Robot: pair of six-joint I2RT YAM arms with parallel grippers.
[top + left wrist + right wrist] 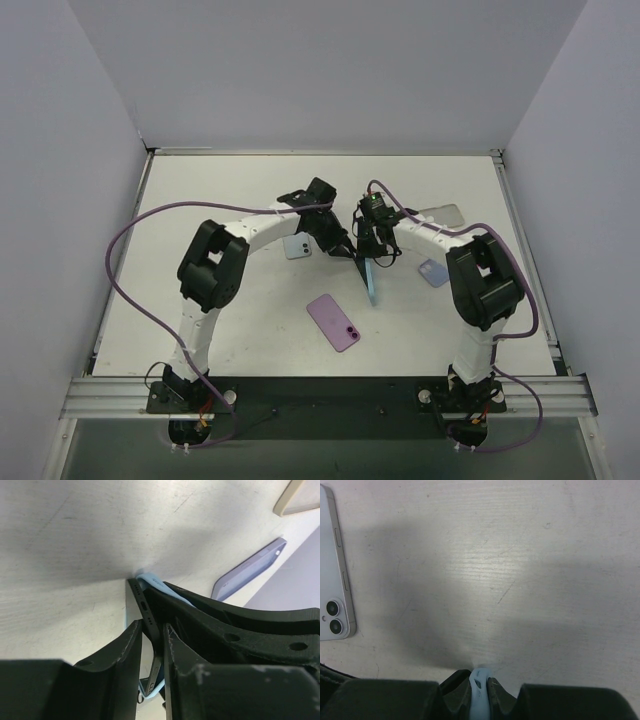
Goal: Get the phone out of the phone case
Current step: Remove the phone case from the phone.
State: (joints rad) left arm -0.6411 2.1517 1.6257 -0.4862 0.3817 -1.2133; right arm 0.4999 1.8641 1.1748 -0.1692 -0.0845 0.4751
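Over the table (230, 190), left hand (151, 627) pinches slim dark phone (142, 600), right hand (479, 676) its case (479, 695) (pale-blue, rubbery).

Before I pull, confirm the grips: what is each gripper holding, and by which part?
Right gripper pinches the light blue case by its rim. Left gripper straddles the port edge of the dark phone; a firm grip cannot be told.

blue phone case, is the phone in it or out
Partly out: the blue case peels off the port end of the dark phone but wraps it lower down.
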